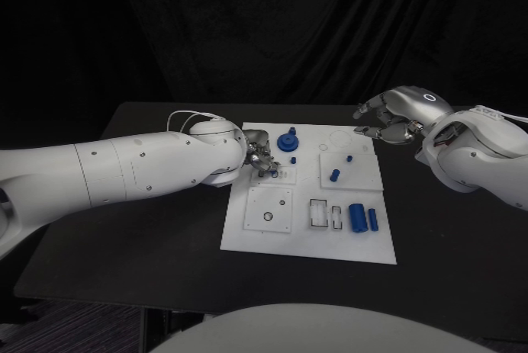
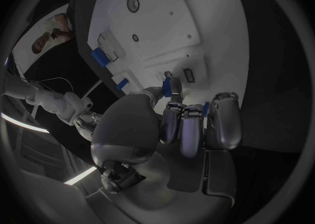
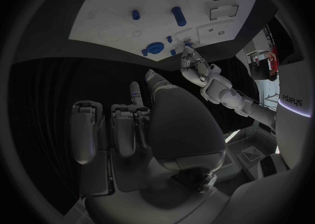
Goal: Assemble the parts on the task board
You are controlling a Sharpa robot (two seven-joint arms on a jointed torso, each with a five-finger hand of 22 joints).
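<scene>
The small blue peg [image 2: 172, 85] is the part in play right now. It's pinched at the fingertips of the left robot hand [image 1: 261, 159], just above the left-middle area of the white task board [image 1: 248, 239], close to a pair of small slots you can see in the left wrist view. So I'd say the step in hand is seating that peg into a hole or slot on the board, and it doesn't look seated yet. The next move probably calls for lining the peg up straight over its hole and pushing down gently; if it goes in tilted it could jam or slip out of the pinch.

Elsewhere on the board: a blue gear-like piece [image 1: 287, 142] stands near the far edge, two small blue pegs [image 1: 334, 172] sit in the block to the right of it, and a fat blue cylinder [image 1: 356, 216] lies beside a thinner blue pin [image 1: 373, 219] toward the near right.

The left arm reaches in low across the black surface [image 1: 132, 261], robot hand curled down over the board. The right robot hand [image 1: 394, 118] hovers off the board's far right corner, fingers curled in, holding nothing as far as I can tell.
</scene>
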